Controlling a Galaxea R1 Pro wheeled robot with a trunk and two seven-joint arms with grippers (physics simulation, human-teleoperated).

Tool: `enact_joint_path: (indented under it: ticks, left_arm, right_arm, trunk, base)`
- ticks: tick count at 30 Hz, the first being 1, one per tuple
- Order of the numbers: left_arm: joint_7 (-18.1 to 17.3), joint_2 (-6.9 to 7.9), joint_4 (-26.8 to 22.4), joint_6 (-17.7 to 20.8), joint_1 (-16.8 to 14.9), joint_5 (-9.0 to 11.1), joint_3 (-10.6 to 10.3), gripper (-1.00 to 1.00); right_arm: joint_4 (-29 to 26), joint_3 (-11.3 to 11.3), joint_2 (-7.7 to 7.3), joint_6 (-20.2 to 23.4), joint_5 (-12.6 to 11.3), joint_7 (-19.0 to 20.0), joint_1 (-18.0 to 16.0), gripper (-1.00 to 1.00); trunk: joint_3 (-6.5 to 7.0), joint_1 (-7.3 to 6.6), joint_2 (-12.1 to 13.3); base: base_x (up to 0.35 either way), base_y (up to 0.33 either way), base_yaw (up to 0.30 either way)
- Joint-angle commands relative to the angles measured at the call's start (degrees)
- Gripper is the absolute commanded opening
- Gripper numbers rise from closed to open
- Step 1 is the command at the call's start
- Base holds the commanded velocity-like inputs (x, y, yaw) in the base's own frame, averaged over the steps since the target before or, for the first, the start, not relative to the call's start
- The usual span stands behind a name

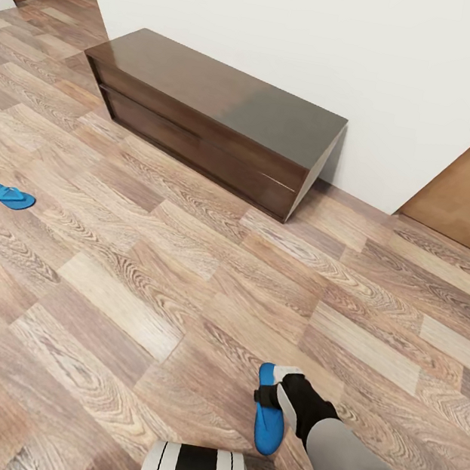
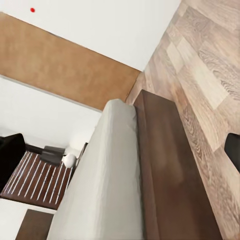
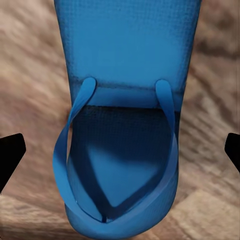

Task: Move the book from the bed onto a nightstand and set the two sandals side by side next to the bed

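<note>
My right gripper (image 1: 274, 399) sits over the near blue sandal (image 1: 267, 415) on the plank floor (image 1: 183, 272), fingers (image 3: 11, 154) spread either side of the strap, not pressing it: released. Second sandal (image 1: 10, 196) lies well apart, far off to the gripper's left. Dark bench (image 1: 208, 120) stands ahead by the wall. Left wrist view: bed (image 2: 107, 180); left gripper's state, cannot tell.

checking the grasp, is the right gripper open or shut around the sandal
Open: in the right wrist view its fingertips stand apart on either side of the blue sandal, not touching it.
</note>
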Motion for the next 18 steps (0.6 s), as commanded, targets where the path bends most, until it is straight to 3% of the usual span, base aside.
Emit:
enact_joint_path:
  ticks: [1, 13, 18]
  left_arm:
    - [0.08, 0.01, -0.03, 0.05, -0.02, -0.57, -0.02, 1.0]
    - [0.08, -0.08, 0.02, -1.65, -0.02, -2.77, 0.03, 1.0]
    - [0.07, -0.1, 0.05, -1.84, -0.02, -3.22, 0.03, 1.0]
  right_arm:
    - [-0.1, 0.07, 0.0, 0.37, 0.47, 0.01, -0.05, 1.0]
    - [-0.09, 0.07, 0.02, 0.38, 0.46, 0.01, -0.32, 1.0]
    - [-0.09, 0.07, 0.03, 0.35, 0.46, 0.01, -0.44, 1.0]
  trunk:
    - [-0.03, -0.01, -0.01]
    - [-0.03, -0.01, -0.01]
    - [-1.14, 0.12, -0.08]
  base:
    - [0.0, 0.0, 0.0]
    - [0.0, 0.0, 0.0]
    - [0.0, 0.0, 0.0]
